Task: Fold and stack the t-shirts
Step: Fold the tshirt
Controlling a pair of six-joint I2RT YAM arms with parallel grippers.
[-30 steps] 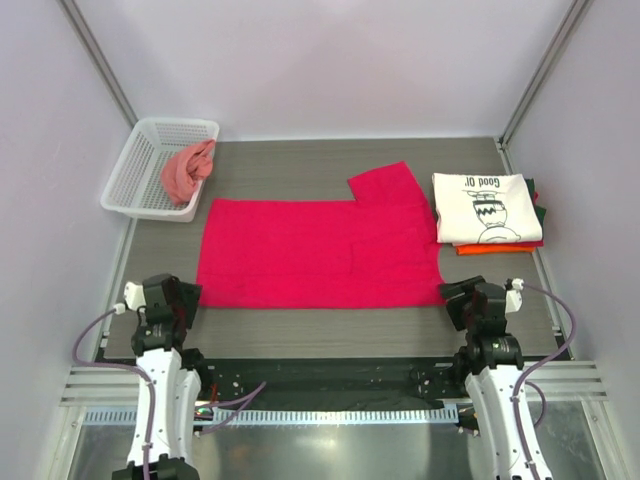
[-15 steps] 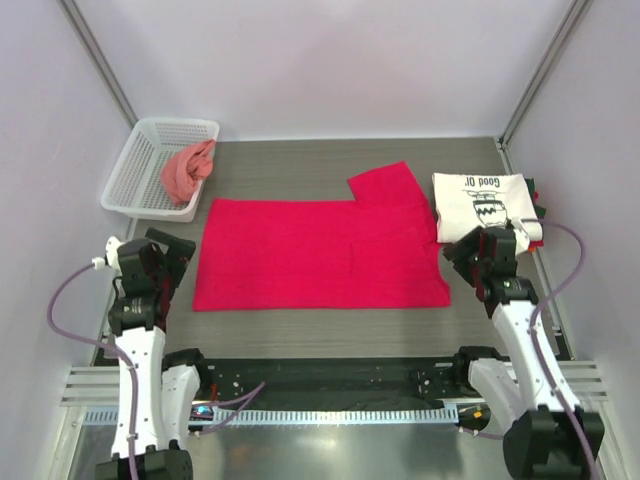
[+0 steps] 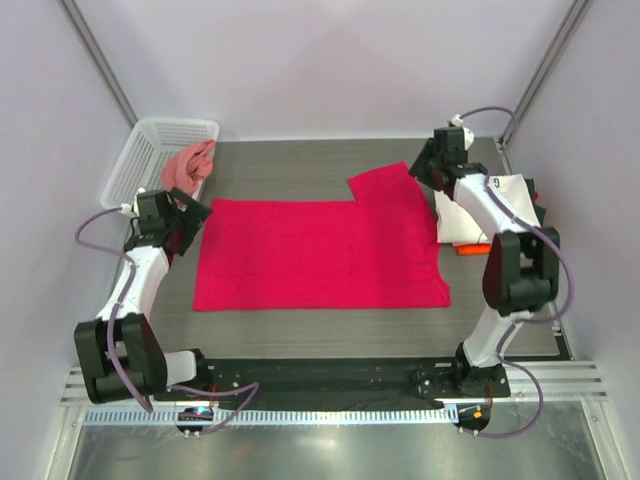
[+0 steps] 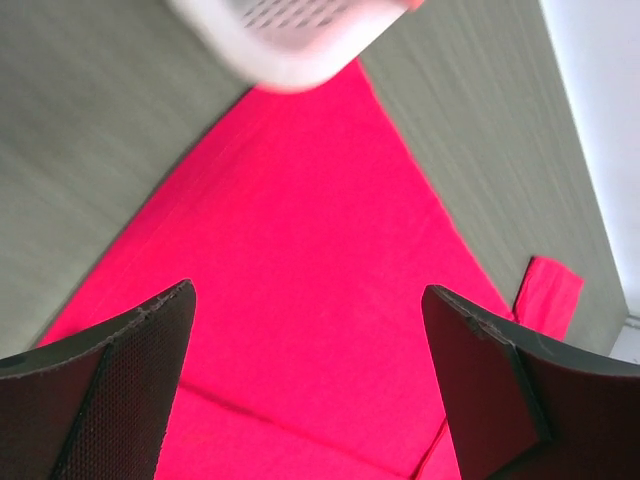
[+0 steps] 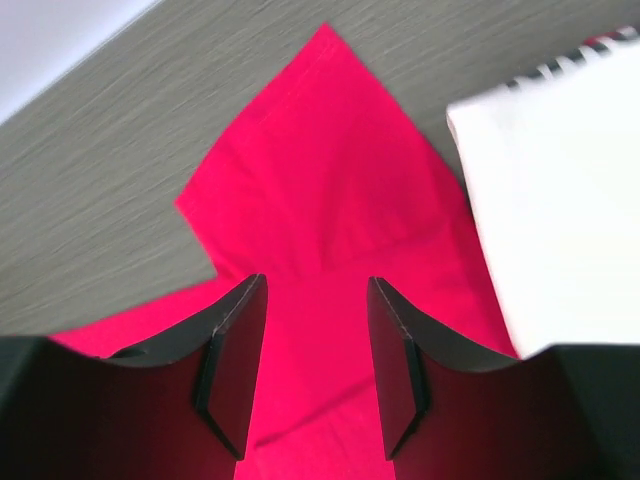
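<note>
A large crimson t-shirt [image 3: 320,255] is seen spread flat across the middle of the grey desk [image 3: 300,165], with one sleeve [image 3: 385,185] projecting from its far edge toward 1 o'clock. At 3 o'clock a stack of folded shirts is found just beside the crimson one: a white t-shirt [image 5: 560,190] is laid on top, and an orange t-shirt [image 3: 470,249] is exposed at the stack's near edge; much of the stack is covered by the right arm in the top view. At 10 o'clock a white basket [image 3: 140,160] is placed, in which a pinkish-red cloth [image 3: 190,165] is heaped. The left pincer [image 3: 190,212] is positioned at 9 o'clock, at the far left corner of the crimson t-shirt, with its fingers spread wide and nothing gripped between them. The right pincer [image 3: 420,168] is held at 1 o'clock over the projecting sleeve, its fingers parted and nothing clasped. The cloth is touched by neither pincer.
</note>
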